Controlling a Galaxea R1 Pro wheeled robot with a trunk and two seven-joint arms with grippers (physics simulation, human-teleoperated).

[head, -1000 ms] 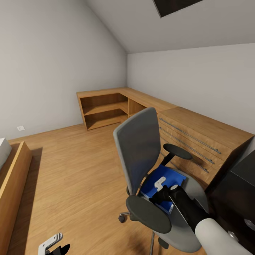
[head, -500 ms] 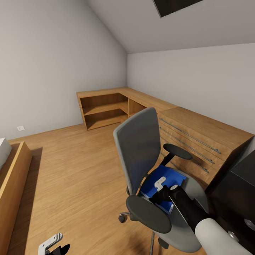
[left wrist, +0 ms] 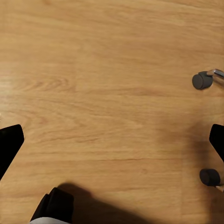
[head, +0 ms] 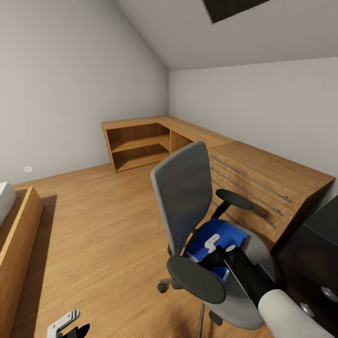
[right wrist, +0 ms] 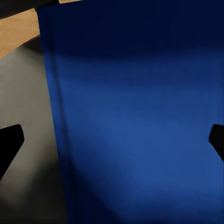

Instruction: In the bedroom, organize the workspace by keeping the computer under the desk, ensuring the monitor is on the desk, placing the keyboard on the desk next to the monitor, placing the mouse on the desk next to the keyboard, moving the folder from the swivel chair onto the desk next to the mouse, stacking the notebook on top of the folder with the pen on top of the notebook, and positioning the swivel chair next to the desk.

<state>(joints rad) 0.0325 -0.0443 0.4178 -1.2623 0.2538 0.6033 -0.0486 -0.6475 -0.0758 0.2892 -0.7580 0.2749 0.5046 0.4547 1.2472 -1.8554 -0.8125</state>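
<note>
Attic bedroom, wood floor [head: 94,220]. Swivel chair [head: 188,197]: bears folder [head: 211,241] flat on its seat, awaiting transfer to desk [head: 314,253] alongside. Right gripper [right wrist: 112,140]: spread wide, empty, poised directly over folder, presumably for pickup. Left gripper [left wrist: 112,144]: open, empty, idle above floor.

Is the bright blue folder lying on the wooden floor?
No, the thin bright blue folder lies on the seat of the grey padded swivel chair.

armrests [head: 197,280] flank folder [head: 220,237]; above open.
</note>
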